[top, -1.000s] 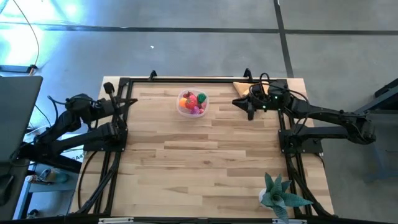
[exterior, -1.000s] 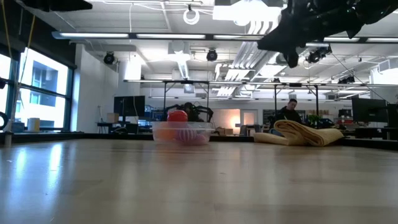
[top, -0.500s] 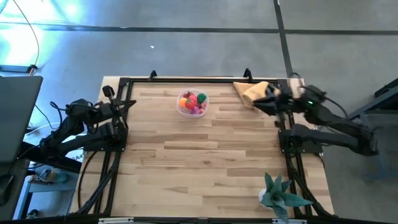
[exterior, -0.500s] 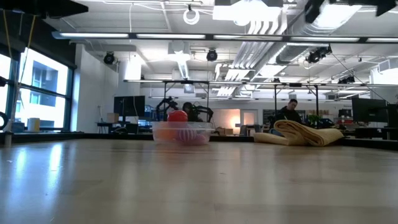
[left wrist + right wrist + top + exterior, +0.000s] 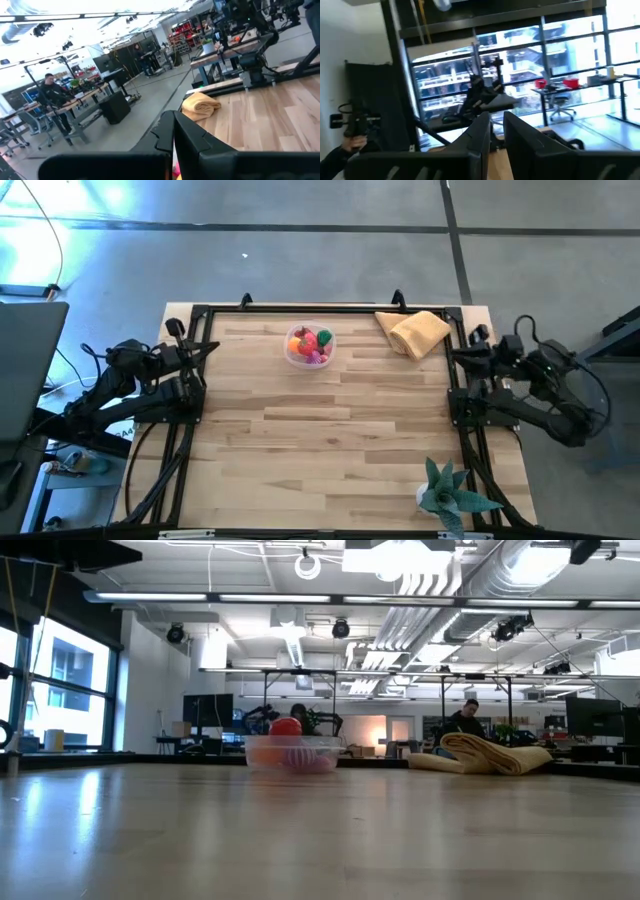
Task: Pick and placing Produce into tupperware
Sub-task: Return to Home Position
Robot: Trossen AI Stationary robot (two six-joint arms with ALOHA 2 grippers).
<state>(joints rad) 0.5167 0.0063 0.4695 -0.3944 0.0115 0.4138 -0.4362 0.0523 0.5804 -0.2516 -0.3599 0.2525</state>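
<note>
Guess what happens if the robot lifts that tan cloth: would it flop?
Probably yes: the tan cloth lies in soft rounded folds, so it would likely droop and unfold. It looks light, and bunched like that, it shouldn't roll.

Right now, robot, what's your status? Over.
Left end effector shut, at left edge; right end effector nearly shut, at right edge. Produce in tupperware. Cloth and plant stand apart.

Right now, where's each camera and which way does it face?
High: overhead, straight down; left gripper and right gripper at table sides.
Low: tabletop height, level toward clear plastic tupperware; arm parts at top.
Left wrist: past own shut fingers toward folded tan cloth.
Right wrist: past own nearly shut fingers toward windows.
High and low share the tupperware.
</note>
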